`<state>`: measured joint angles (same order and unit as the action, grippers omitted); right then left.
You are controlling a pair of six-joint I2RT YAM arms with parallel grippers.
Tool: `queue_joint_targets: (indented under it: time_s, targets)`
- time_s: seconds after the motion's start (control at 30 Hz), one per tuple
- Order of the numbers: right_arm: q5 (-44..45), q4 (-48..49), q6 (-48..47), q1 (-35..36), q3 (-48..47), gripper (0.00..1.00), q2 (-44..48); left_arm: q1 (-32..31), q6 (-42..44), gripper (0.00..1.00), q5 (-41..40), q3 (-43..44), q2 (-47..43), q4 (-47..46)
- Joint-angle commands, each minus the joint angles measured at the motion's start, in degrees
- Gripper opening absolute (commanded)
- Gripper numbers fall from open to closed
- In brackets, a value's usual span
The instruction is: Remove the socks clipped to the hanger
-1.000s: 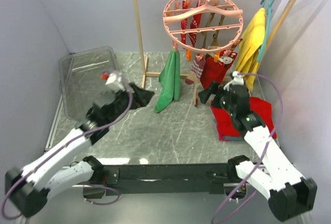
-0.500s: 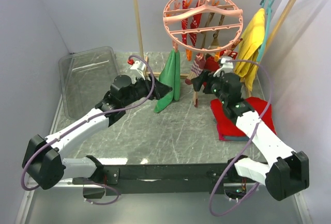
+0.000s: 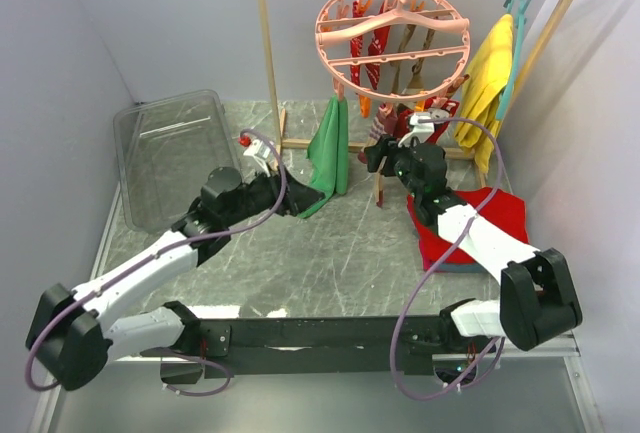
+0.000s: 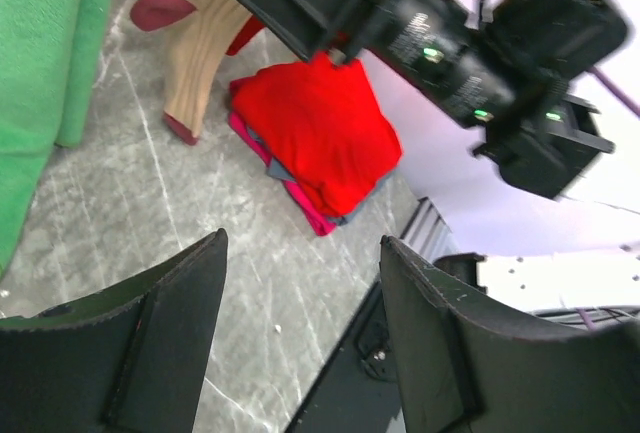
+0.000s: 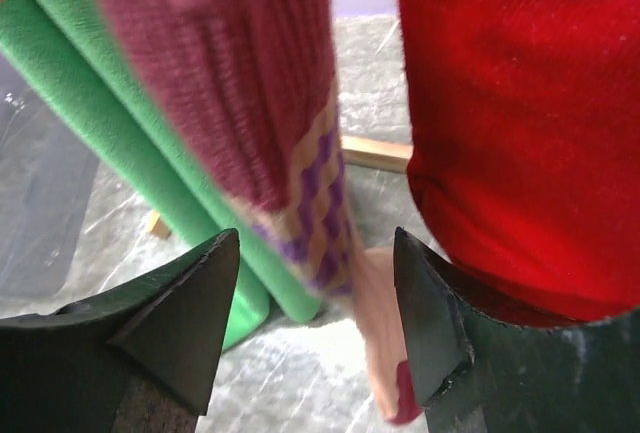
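Jaws on both arms stand spread and grip nothing. The right gripper [image 5: 318, 253] is close up to the tan sock with the purple-striped cuff [image 5: 290, 123], which hangs with the other socks [image 3: 372, 63] clipped under the pink hanger [image 3: 395, 54], while the left gripper [image 4: 300, 253] hovers beside the green cloth [image 3: 325, 153]. To do this step well, I judge the right fingers should straddle that cuff alone, clear of the red sock [image 5: 500, 133] just beside it, close firmly, then pull straight down so it slips free without swinging the hanger.

Green cloth [image 3: 325, 158] hangs, folded red cloth [image 3: 503, 215] lies on marble table [image 3: 330, 253].
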<state>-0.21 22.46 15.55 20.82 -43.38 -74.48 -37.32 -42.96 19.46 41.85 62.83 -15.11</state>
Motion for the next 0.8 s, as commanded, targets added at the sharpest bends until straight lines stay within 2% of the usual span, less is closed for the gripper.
queue_joint_targets:
  time_s: [0.0,0.03,0.07,0.17,0.2,0.33,0.37,0.47,0.5,0.77]
  targets:
    - [2.8,7.9,-2.3,0.4,1.0,0.67,-1.8,0.0,-2.6,0.67,1.5,-2.4,-4.8,-1.4]
    - [2.1,8.0,-2.5,0.4,0.8,0.63,-2.5,-0.1,-2.7,0.67,1.8,-2.6,-6.2,-1.2]
    - [2.1,7.1,-2.4,0.6,0.4,0.52,-2.8,-0.1,-3.0,0.66,1.9,-2.8,-6.9,-1.1]
    - [2.3,3.0,-1.0,1.9,-1.3,0.32,-2.3,0.0,-2.7,0.67,2.0,-3.0,-8.7,0.4]
    - [1.9,2.1,-0.1,2.5,-1.4,0.28,-0.8,-0.1,-2.1,0.68,1.9,-2.7,-8.8,0.9]
    - [0.4,-3.3,3.2,5.6,-2.0,0.11,4.6,-0.1,0.0,0.89,1.5,-1.8,-7.1,2.5]
    - [-2.6,-6.7,3.9,5.9,-2.5,0.06,5.3,-0.1,0.2,0.91,1.6,-1.6,-6.7,2.3]
    - [-3.1,-14.1,7.3,7.1,-5.0,0.0,8.9,0.0,0.2,0.99,3.4,-1.2,-4.0,0.2]
    - [-5.9,-15.8,8.9,7.2,-6.1,0.0,10.5,-0.1,0.2,0.97,4.0,-0.9,-3.2,-0.3]
    - [-15.8,-26.7,15.5,7.5,-9.4,0.0,15.8,-3.0,1.3,0.97,9.1,4.6,7.7,-4.1]
